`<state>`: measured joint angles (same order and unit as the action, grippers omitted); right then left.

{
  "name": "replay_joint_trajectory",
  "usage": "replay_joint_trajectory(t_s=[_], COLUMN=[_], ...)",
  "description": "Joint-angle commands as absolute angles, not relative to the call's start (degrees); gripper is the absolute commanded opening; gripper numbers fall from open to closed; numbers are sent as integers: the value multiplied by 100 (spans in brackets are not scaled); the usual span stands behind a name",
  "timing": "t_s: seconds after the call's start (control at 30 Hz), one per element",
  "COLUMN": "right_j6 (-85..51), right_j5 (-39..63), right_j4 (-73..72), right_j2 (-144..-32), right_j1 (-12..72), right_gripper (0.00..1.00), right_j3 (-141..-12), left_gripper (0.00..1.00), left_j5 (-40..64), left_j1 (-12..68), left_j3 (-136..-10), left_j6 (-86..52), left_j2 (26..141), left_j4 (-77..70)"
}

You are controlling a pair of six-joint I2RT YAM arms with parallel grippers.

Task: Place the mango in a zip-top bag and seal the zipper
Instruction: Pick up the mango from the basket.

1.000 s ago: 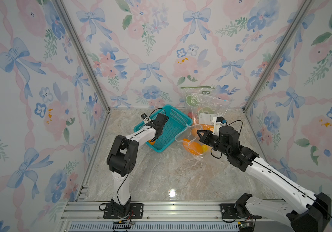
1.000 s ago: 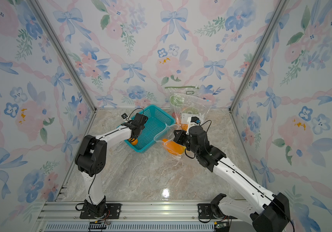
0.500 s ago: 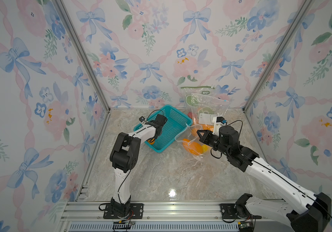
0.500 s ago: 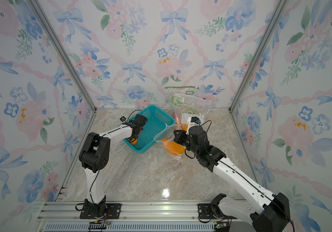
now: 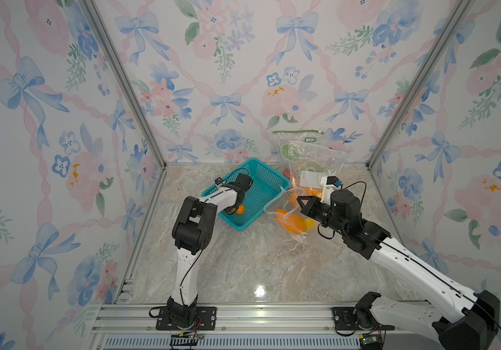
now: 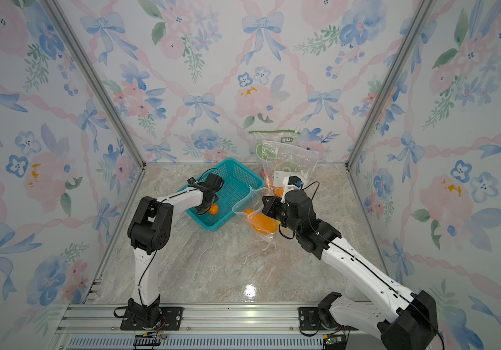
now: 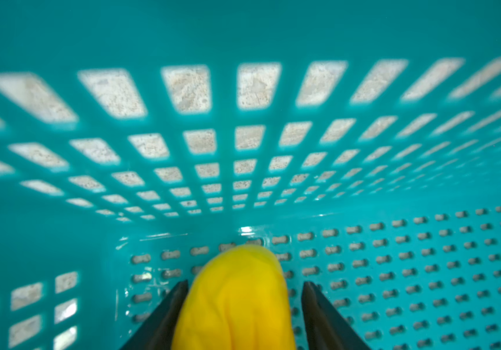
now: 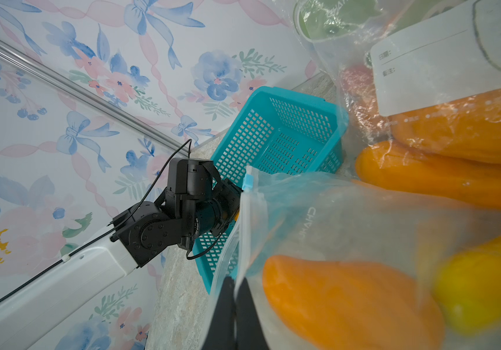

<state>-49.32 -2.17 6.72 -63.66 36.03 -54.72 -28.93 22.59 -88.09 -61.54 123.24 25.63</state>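
A yellow-orange mango [image 7: 234,300] lies on the floor of the teal basket [image 5: 244,225], near its front corner; both top views show it [image 6: 213,209]. My left gripper [image 7: 244,285] reaches into the basket and straddles the mango, open: one finger [image 7: 179,300] touches it, a small gap shows at the other. The clear zip-top bag [image 5: 287,206] lies right of the basket, mouth towards it, holding orange and yellow fruit [image 8: 349,303]. My right gripper [image 8: 234,281] is shut on the bag's rim, holding the mouth up.
Two more bags [image 5: 313,157] with fruit lean against the back wall behind my right arm. The basket's perforated walls [image 7: 243,36] closely enclose my left gripper. Bare marble tabletop [image 5: 258,257] lies in front.
My left gripper's jaws have narrowed around the mango, and the left arm's elbow has shifted slightly right. The right arm and the bag have not moved.
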Motion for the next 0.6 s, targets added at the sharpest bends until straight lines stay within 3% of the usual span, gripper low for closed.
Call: replay_joint_trajectory(t_s=[0.0, 0.27, 0.57], right_j6=[-4966, -4941, -4992], right_j5=[-332, -344, -339], right_j4=[626, 563, 510], right_j2=[-6369, -6352, -6367], right_j1=[3538, 3533, 3524], right_gripper=[0, 0, 0], right_j3=[-5397, -5327, -5247], left_gripper=[49, 13, 5], left_j5=[-2815, -2690, -2419], left_j1=[2249, 2244, 2265], left_j3=[-8887, -8966, -8718], left_j6=[-6161, -6044, -5209], left_j2=[12432, 12185, 11190], left_j4=[2720, 2699, 2111])
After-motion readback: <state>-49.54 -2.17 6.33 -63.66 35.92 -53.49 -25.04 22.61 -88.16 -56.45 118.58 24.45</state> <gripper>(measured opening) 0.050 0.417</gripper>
